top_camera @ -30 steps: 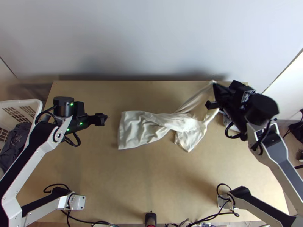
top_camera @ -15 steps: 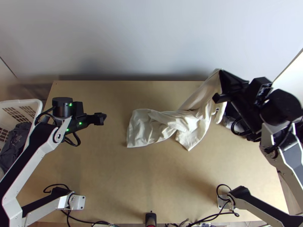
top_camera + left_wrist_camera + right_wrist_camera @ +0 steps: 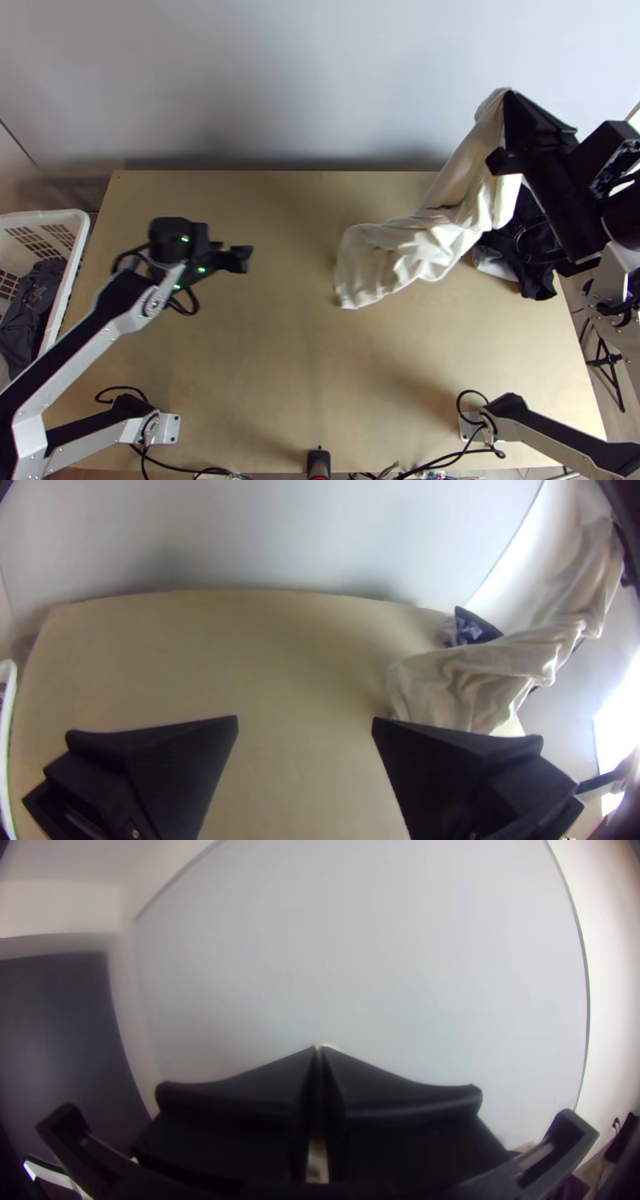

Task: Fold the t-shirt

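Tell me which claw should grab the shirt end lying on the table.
Left, probably: the left claw is open and empty, facing the end of the pale shirt on the table, while the right claw grips the raised part.

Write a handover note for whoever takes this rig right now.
Right gripper: shut on one end of the cream t-shirt, holding it up near the table's far right.
Left gripper: open and empty, over the table's left half.
Shirt: lower part rumpled on the table; dark cloth beside it.
Done: shirt gripped and partly lifted; no neat fold made.
Left: probably spread it flat, then fold.
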Available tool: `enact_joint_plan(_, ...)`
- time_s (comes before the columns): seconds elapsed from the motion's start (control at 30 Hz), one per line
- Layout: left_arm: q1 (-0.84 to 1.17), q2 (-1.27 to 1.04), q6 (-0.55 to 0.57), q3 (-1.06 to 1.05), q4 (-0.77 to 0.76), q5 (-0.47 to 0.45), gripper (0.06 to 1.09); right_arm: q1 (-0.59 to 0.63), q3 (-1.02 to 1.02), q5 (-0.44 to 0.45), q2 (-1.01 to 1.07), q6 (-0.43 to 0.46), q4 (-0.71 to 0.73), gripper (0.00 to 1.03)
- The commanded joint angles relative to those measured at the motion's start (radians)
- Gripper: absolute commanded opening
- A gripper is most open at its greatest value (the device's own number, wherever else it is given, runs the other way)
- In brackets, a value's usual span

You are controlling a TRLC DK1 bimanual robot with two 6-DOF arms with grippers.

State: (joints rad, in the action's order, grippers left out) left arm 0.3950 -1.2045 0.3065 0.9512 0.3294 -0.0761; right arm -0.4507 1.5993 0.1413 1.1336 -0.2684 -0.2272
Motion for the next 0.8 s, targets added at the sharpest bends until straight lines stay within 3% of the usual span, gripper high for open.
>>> enact_joint_plan(0.0,0.188,-0.092,0.028,-0.051,-0.24,0.027,1.04,-0.025,0.04,0.003,0.029,-0.026,-0.026,0.03)
enact_joint_plan(0.23,0.354,-0.224,-0.012,-0.098,-0.583,0.027,1.04,-0.046,0.037,0.0,0.035,-0.058,-0.141,0.03)
enact_joint_plan(0.6,0.547,-0.555,-0.187,-0.042,-0.822,0.045,1.04,-0.048,0.03,-0.026,0.037,-0.111,-0.242,0.03)
enact_joint_plan(0.77,0.548,-0.639,-0.245,0.08,-0.869,0.111,1.04,-0.029,0.059,-0.052,0.034,-0.134,-0.294,0.03)
